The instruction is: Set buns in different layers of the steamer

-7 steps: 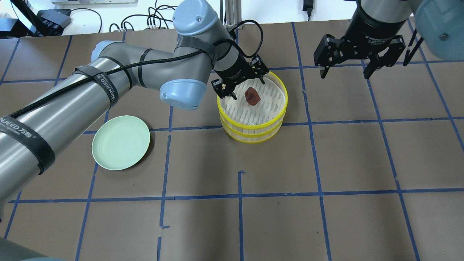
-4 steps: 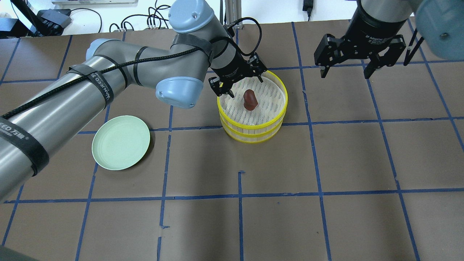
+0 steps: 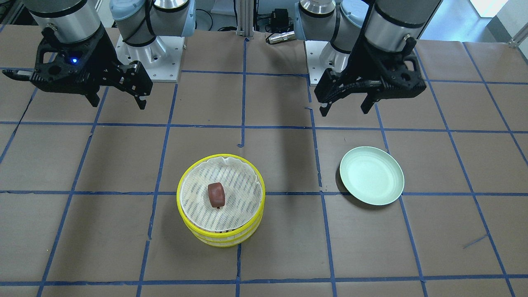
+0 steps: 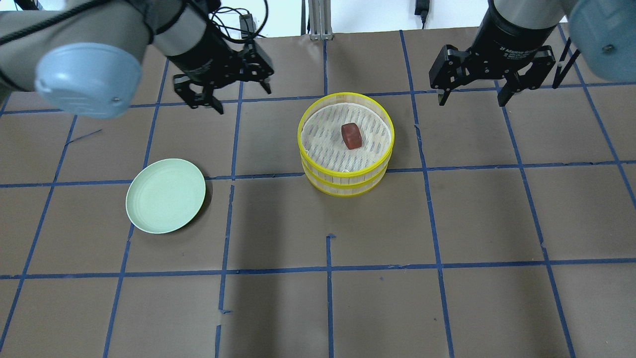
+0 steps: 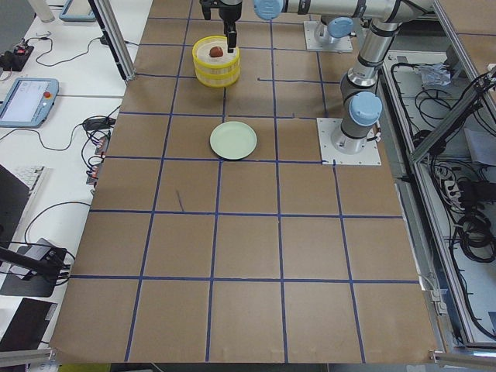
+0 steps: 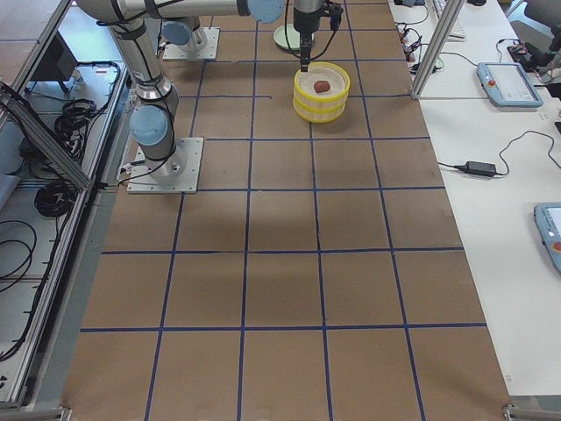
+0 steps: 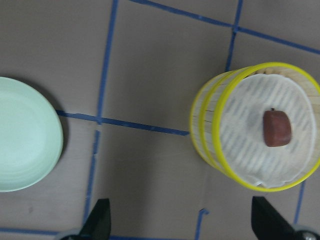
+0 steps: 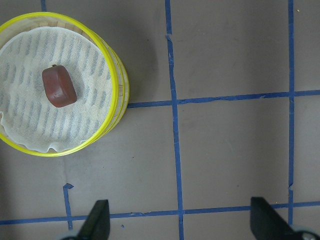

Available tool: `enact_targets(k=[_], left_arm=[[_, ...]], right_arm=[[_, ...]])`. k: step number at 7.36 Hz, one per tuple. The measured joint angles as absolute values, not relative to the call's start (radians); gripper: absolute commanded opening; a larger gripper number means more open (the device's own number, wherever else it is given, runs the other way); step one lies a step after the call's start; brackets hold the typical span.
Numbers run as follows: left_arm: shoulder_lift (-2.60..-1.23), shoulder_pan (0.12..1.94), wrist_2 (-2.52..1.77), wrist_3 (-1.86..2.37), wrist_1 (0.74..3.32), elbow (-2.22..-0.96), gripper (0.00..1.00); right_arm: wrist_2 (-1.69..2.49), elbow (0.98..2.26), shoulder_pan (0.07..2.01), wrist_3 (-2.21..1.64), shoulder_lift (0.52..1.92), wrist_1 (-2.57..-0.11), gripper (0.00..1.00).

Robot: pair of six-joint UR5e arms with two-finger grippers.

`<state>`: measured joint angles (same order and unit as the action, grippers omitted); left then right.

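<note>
On the upper yellow-rimmed, cloth-lined steamer tray (image 4: 346, 94) sits a dark red-brown toy bun (image 4: 351, 135), likely light and slick; pinch its flanks. Left gripper (image 4: 244, 102), right gripper (image 4: 471, 102): jaws spread, empty.

Your table (image 4: 447, 223) is covered in brown paper, marked into squares by blue tape (image 4: 328, 268). Directly on it you have two things, well apart: the stacked yellow-rimmed steamer layers (image 4: 346, 180) near the middle, and a pale green plate (image 4: 165, 195) off toward the robot's left.
</note>
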<state>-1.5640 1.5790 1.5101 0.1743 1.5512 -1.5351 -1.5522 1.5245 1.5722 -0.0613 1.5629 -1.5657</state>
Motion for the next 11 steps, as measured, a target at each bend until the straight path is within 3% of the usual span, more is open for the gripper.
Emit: enact_targets(k=[3,8,11], left_arm=[[-1.544,1.546,1.550,0.097,1.632,-1.538,1.00],[-1.663,1.603,1.557,0.012,1.673,-1.435,1.00],[-1.666,1.645,1.541,0.023,1.672,-1.426,1.00]], right_arm=[[-1.562,1.507,1.575,-0.060,1.552,-1.567,1.00],[-1.566,1.496,1.588,-0.058,1.535,-1.540,1.00],[-1.565,1.498,1.589,-0.062,1.539,-1.537,1.00]])
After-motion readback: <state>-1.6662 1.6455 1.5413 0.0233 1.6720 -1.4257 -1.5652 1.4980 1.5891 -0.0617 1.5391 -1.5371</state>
